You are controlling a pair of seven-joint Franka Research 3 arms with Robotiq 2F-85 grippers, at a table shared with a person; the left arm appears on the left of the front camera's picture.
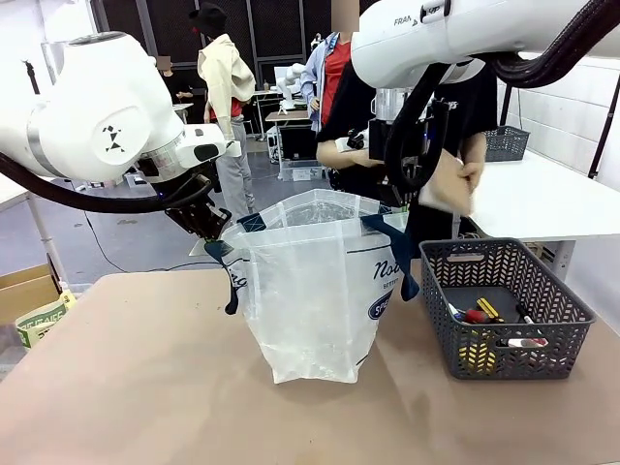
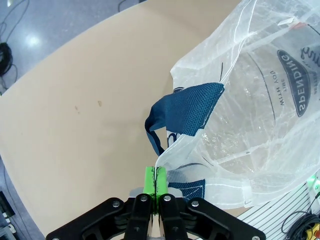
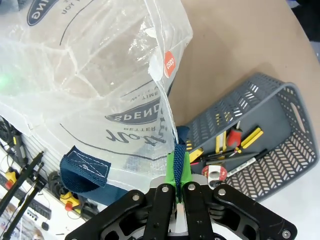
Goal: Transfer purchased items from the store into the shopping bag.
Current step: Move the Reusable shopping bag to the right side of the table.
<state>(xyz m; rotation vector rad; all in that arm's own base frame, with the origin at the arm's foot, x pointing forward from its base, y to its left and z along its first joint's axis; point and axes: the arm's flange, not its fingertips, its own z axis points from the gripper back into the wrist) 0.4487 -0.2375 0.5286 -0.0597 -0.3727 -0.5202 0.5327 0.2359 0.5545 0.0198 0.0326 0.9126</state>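
Note:
The shopping bag (image 1: 310,291), clear plastic with navy handles, stands open at the table's middle. My left gripper (image 1: 211,231) is shut on its left rim, and in the left wrist view the green pads (image 2: 149,179) pinch the rim beside a navy handle (image 2: 187,107). My right gripper (image 1: 392,205) is shut on the bag's right rim; its pads (image 3: 172,167) clamp a navy handle at the rim. The store, a dark grey lattice basket (image 1: 562,310), sits to the bag's right with yellow and red items (image 1: 480,315) inside. A person's hand holds a tan item (image 1: 444,184) behind the bag's right rim.
The person stands at the far side, between the bag and the basket. A white table with another grey basket (image 1: 506,143) lies at the back right. Bare tan tabletop (image 1: 126,378) spreads left and in front of the bag. A cardboard box (image 1: 24,291) sits at the left edge.

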